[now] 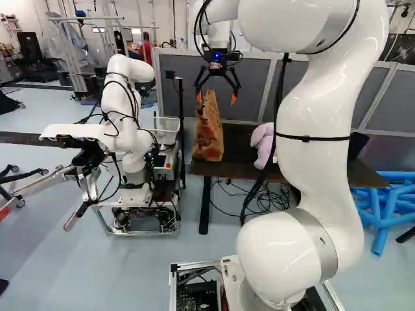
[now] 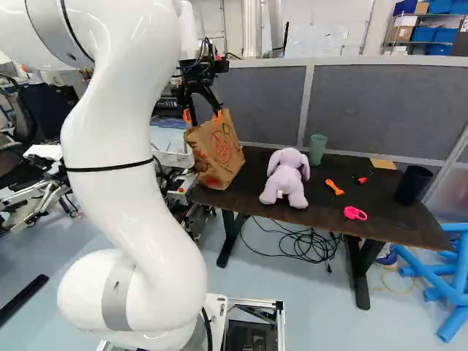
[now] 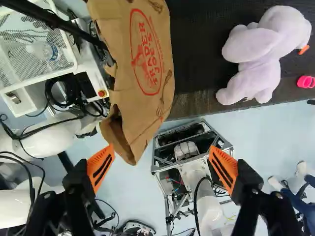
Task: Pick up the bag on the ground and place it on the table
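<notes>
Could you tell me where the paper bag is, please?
The bag stands on the table, at its left end in the right base view, beside the plush toy, under the claw.

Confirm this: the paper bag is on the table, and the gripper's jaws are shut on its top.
No: the jaws are open, not shut on the paper bag. The wrist view shows the gripper with its orange pads wide apart. The bag is on the table, as you say.

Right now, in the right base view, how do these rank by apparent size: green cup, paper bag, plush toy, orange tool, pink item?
Paper bag
Plush toy
Green cup
Orange tool, pink item: too alike to rank
</notes>
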